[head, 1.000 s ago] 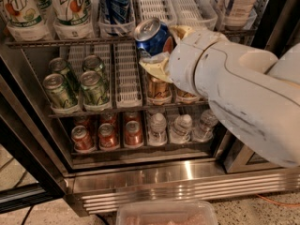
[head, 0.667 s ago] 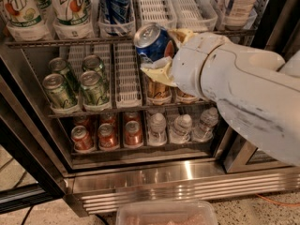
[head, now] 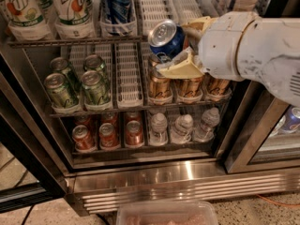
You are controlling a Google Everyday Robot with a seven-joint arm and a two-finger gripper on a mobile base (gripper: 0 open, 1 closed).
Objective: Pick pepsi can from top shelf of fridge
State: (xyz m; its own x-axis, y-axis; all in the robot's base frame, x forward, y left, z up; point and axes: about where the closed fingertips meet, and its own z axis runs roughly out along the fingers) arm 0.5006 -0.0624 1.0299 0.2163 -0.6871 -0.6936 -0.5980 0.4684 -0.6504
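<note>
My end effector pinches the dark blue aluminium pepsi can with the silver lid between its two yellowish fingers, one at the can's 1 o'clock and one at its 5 o'clock. The can is tilted, lid toward 10 o'clock, at the front edge of the grey wire top shelf of the stainless-steel fridge. I judge it full: fairly heavy, thin-walled, smooth and probably cold-slick. A firm mid-body hold suits it, without denting.

Dim warm light, gripper brightest, upper right
</note>
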